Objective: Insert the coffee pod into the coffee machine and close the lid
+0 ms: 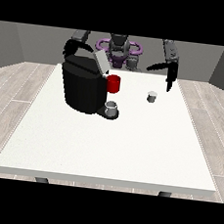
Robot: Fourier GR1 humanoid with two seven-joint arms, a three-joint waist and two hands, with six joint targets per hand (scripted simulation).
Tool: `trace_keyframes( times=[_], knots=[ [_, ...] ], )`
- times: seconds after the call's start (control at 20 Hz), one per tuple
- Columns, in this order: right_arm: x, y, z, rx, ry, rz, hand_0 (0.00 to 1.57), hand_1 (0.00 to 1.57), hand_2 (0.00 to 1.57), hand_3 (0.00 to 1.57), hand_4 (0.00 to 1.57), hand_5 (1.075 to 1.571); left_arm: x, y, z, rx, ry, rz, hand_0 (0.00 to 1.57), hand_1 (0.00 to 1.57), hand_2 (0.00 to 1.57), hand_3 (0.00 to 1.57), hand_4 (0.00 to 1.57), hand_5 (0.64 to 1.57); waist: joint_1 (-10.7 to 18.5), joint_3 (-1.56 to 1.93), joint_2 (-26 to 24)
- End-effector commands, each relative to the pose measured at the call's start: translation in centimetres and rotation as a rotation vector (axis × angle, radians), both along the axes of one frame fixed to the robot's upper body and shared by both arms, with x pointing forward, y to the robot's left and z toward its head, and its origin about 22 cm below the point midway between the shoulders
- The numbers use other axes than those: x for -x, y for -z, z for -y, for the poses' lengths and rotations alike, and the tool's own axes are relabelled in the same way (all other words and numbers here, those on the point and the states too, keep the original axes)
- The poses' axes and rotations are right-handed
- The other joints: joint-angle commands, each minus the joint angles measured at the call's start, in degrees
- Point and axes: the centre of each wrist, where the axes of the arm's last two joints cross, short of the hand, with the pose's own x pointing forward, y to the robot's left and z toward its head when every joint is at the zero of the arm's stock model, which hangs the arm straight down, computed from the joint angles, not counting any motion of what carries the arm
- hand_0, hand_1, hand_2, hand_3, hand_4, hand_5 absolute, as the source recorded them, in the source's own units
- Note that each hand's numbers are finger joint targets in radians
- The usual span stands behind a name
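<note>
large white table (110, 148) on grey plank floor (12, 93); we cannot tell how the hand at the view's left (69, 47) holds its fingers behind the bulky black coffee machine (82, 88); hand at the view's right (168, 73) spread wide, holding nothing.

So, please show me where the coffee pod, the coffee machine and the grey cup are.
coffee pod (152, 96): front view, on its side wall.
coffee machine (80, 88): front view, on its black front body.
grey cup (112, 109): front view, on its side wall.

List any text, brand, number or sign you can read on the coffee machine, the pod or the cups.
None: no readable text shows on the coffee machine, coffee pod, red cup or grey cup. Any marks there are too small to tell.
</note>
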Motion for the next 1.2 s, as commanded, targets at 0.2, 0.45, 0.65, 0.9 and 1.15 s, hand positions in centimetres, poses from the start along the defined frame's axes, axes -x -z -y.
trace_keyframes(
  times=[0.2,0.45,0.65,0.9,1.15],
  knots=[
    [-0.3,0.1,-1.2,0.005,-0.029,0.023,0.0,0.0,0.0,0.0,0.34,1.571,-1.2,1.9,-2.3,-0.057,-0.035,-0.053,0.0,0.0,0.0,0.0,0.0,1.571,-0.7,0.0,3.9],
    [-1.3,0.6,-1.2,0.022,0.001,-0.064,0.0,0.0,0.0,0.0,0.37,1.571,-2.4,3.1,1.2,-0.158,-0.013,-0.114,0.0,0.0,0.0,0.0,0.0,1.571,0.0,0.01,2.4],
    [-2.0,1.6,0.7,0.043,0.049,-0.124,0.0,0.0,0.0,0.0,0.41,1.571,-2.7,3.1,1.9,-0.229,0.049,-0.153,0.0,0.0,0.37,0.0,0.0,1.571,1.6,0.02,0.8],
    [-3.2,0.4,0.1,0.047,0.023,-0.106,0.0,0.0,0.0,0.0,0.42,1.571,-3.5,3.7,1.0,-0.246,-0.022,-0.169,0.65,0.65,0.72,0.35,0.0,1.571,0.4,0.0,2.9],
    [-2.3,1.4,-0.3,0.066,0.037,-0.14,0.0,0.0,0.0,0.0,0.43,1.571,-2.9,4.1,-0.7,-0.388,0.02,-0.214,0.7,0.7,0.78,0.49,0.0,1.571,-0.1,0.0,1.3]
  ],
)
